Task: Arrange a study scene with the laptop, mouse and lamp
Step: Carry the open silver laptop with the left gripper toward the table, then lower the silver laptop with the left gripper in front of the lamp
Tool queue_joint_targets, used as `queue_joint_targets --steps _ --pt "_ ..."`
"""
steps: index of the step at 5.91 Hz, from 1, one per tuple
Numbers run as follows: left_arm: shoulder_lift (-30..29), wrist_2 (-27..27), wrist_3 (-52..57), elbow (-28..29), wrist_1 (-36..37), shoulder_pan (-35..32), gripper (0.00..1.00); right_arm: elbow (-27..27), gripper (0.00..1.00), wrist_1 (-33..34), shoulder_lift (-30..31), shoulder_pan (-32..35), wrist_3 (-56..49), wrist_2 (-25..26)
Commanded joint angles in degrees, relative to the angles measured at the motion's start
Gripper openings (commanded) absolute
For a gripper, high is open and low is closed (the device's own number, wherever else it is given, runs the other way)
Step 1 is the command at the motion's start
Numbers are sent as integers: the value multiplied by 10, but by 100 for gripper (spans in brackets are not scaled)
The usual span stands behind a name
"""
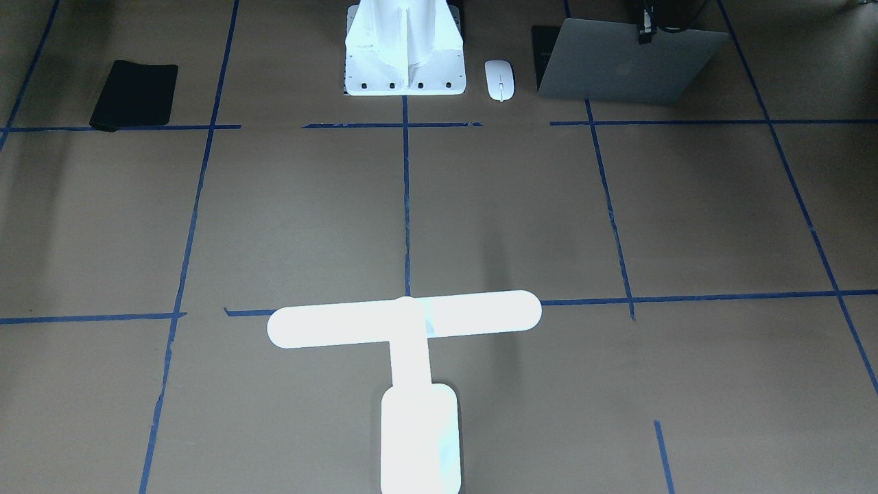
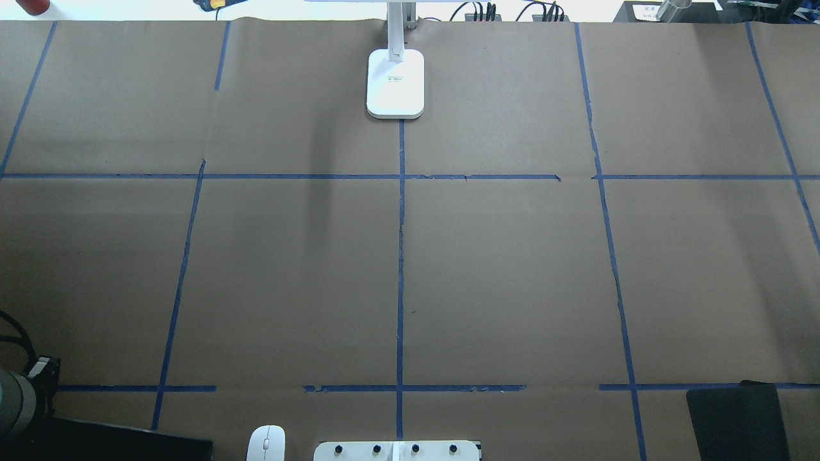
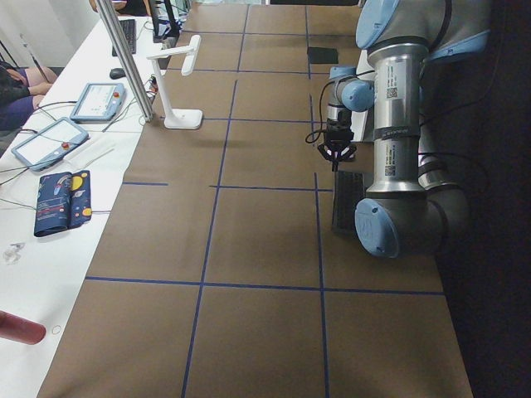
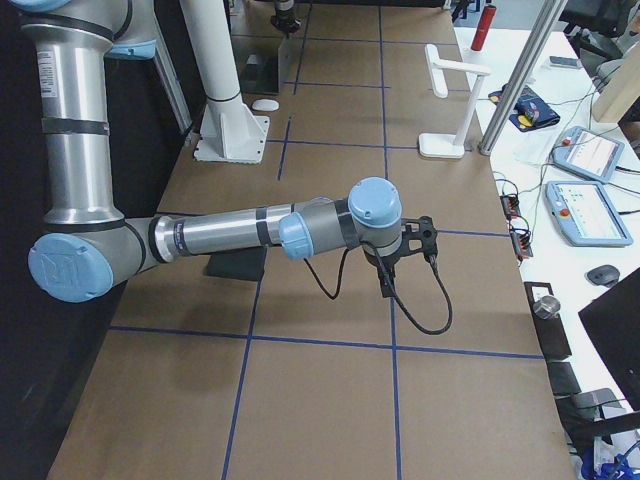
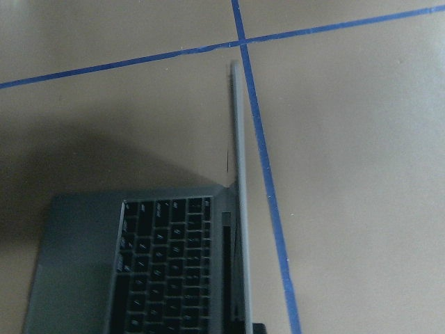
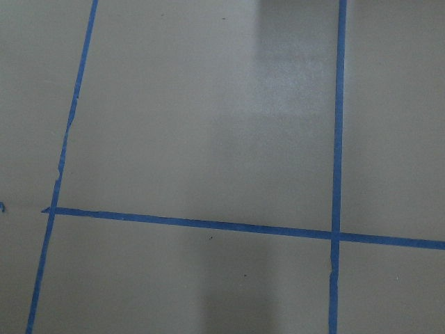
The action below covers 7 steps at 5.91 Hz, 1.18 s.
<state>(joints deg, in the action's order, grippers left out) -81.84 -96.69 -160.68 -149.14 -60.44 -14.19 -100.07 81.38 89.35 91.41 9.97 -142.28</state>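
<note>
The silver-grey laptop [image 1: 631, 68] stands partly open at the table's near edge on my left, its logo lid turned away from me. My left gripper [image 1: 645, 36] sits at the lid's top edge and looks shut on it. The left wrist view shows the lid [image 5: 240, 209] edge-on beside the black keys. The white mouse [image 1: 499, 79] lies between the laptop and the white pedestal [image 1: 405, 55]. The glowing T-shaped lamp [image 1: 405, 322] stands at the far middle. My right gripper [image 4: 386, 283] hovers over bare table; I cannot tell whether it is open.
A black mat [image 1: 134, 95] lies at the near edge on my right, partly under the right arm in the exterior right view. Blue tape lines [image 2: 400, 256] divide the brown table into squares. Tablets and cables lie beyond the far edge.
</note>
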Motion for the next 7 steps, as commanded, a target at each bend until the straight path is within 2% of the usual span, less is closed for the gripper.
queue_joint_targets --steps 1,3,4,6,7 --pt "-1 0 30 -4 18 -78 0 0 100 0 -2 -1 13 -2" --pt "-15 0 137 3 28 -181 0 0 100 0 -2 -2 13 -4" --pt "-56 0 178 22 29 -223 0 0 100 1 -2 -2 13 -4" --pt "-167 0 217 107 45 -277 0 1 100 2 -1 -2 13 -3" --pt "-244 0 229 165 54 -305 0 4 100 2 -1 -2 13 0"
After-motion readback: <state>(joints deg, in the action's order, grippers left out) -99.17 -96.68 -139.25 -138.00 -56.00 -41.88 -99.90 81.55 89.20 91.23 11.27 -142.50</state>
